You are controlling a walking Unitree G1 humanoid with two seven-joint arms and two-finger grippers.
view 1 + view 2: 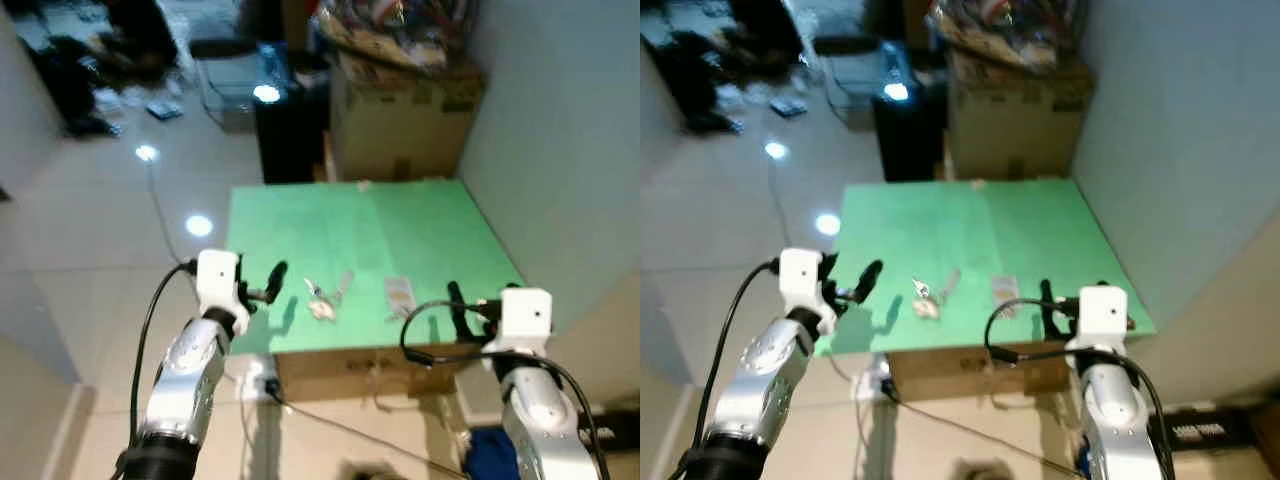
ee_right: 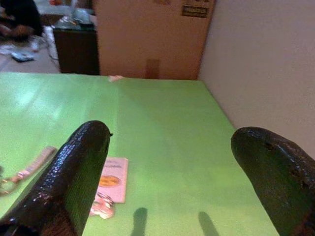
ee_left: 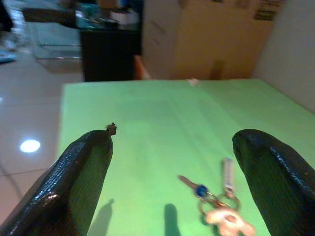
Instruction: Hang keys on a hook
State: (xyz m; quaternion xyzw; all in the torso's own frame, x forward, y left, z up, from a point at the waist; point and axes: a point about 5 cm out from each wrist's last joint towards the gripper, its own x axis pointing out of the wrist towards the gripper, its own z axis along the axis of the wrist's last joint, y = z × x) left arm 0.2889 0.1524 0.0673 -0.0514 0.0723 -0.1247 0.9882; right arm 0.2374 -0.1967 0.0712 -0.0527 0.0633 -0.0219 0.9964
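Note:
A bunch of keys [image 1: 322, 300] with a blue-capped key and a pale fob [image 3: 224, 216] lies near the front edge of the green tabletop [image 1: 370, 230]. To its right rests a small white card with a hook, also seen from the right wrist [image 2: 112, 184]. My left gripper [image 1: 262, 285] hovers open at the table's front left, just left of the keys, its black fingers [image 3: 83, 172] wide apart. At the front right, my right gripper [image 1: 465, 305] is open too, right of the card, holding nothing.
The green top sits on a low cardboard base [image 1: 360, 370]. Behind it stand a large cardboard box [image 1: 400, 120] and a dark cabinet [image 1: 290, 130]. A pale wall [image 1: 560, 150] runs along the right. Tiled floor [image 1: 100, 230] with a cable lies left; clutter sits far back left.

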